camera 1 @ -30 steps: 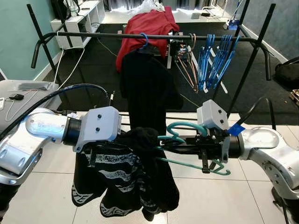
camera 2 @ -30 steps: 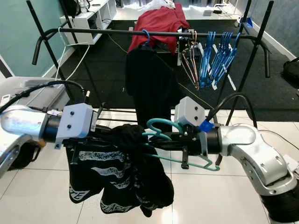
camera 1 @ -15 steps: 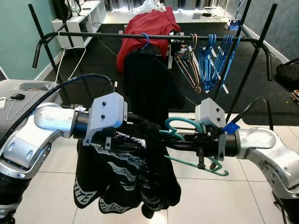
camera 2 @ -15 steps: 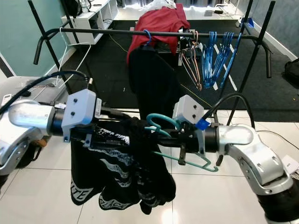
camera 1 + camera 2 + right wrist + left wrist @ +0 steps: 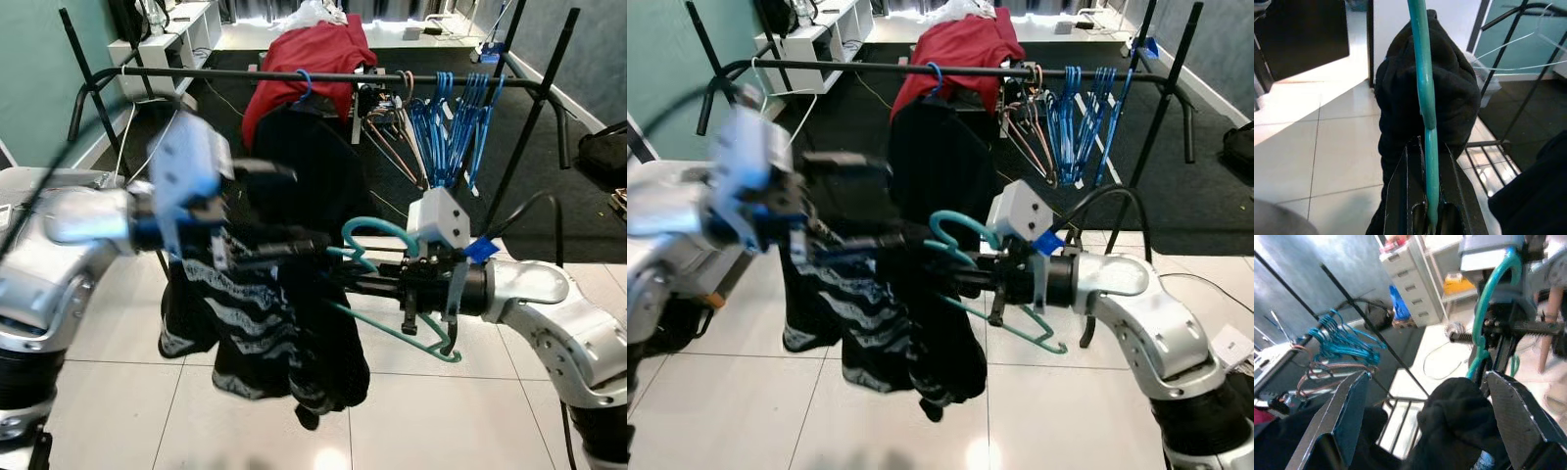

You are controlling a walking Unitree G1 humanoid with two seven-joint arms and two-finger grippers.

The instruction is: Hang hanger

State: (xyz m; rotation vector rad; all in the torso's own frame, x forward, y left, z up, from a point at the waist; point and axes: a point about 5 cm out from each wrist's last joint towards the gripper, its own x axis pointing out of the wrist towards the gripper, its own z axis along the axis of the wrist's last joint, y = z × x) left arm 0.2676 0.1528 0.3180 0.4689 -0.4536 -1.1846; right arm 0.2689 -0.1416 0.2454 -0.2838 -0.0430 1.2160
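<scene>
Hanger: the teal hanger (image 5: 392,294) sits at centre frame in the eye views, its hook curling up beside the right wrist housing and its lower bar slanting down to the right – not yet on the rail.
Garment: a black garment with white lettering (image 5: 260,323) is draped over the hanger's left end and hangs below centre, well under the rail.
Right gripper: the right gripper (image 5: 1428,196) has its two black fingers clamped on the teal hanger's stem, the rod running straight up between them in the right wrist view.
Left gripper: the left gripper (image 5: 1422,431) is at the garment's top, left of centre; its fingers stand apart on either side of the bunched black cloth, not pinching it – blurred in the eye views.
Rail: the black clothes rail (image 5: 216,74) crosses the upper frame, already carrying a black garment on a blue hanger (image 5: 299,83), a red garment (image 5: 309,59) behind it, and a cluster of empty blue hangers (image 5: 446,122) at upper right.
Done: the garment appears loaded on the hanger's left end only, and the hanger is lifted off any surface.
Left: by the look of it, getting the hanger's right end into the garment, raising the hook to the rail, setting it over the bar and letting go.
Writing: white lettering on the black garment, folded and too blurred to read; no brand legible elsewhere.
</scene>
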